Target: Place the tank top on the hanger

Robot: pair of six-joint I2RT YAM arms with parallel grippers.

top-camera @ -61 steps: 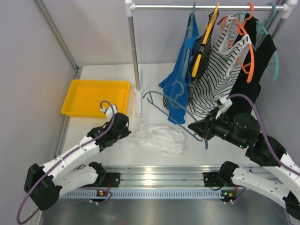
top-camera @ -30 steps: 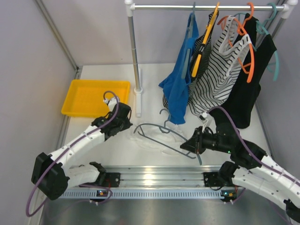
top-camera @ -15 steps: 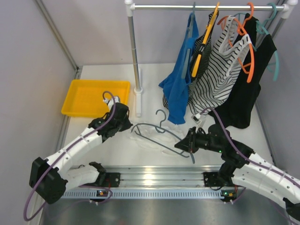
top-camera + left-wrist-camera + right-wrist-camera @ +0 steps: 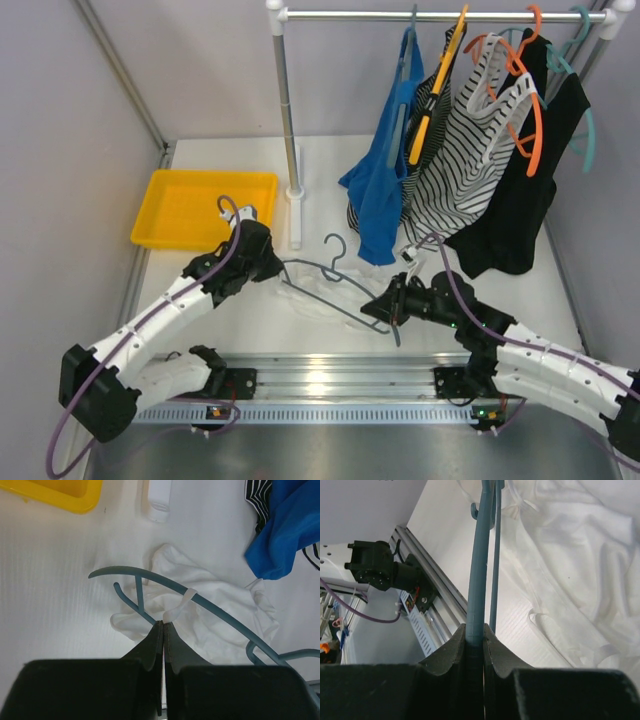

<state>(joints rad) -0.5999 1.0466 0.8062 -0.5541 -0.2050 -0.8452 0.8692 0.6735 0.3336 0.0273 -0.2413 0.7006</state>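
Note:
The white tank top (image 4: 318,297) lies crumpled on the table between the arms. The grey-blue hanger (image 4: 335,292) is held low over it, hook (image 4: 336,246) pointing to the back. My right gripper (image 4: 387,306) is shut on the hanger's right arm (image 4: 480,570), with the tank top (image 4: 570,555) spread below. My left gripper (image 4: 268,264) is shut at the hanger's left end. In the left wrist view its tips (image 4: 163,624) pinch a narrow strap (image 4: 181,604) of the tank top (image 4: 220,610). The strap loops over the hanger arm (image 4: 135,571).
A yellow tray (image 4: 170,190) sits at the back left. The rack pole (image 4: 285,110) stands behind the left gripper. A blue top (image 4: 385,170), a striped top (image 4: 460,150) and a black garment (image 4: 520,200) hang at the back right. A metal rail (image 4: 330,375) runs along the front.
My right gripper has carried the hanger left and down over the tank top. My left gripper has barely moved and has a strap lifted over the hanger arm.

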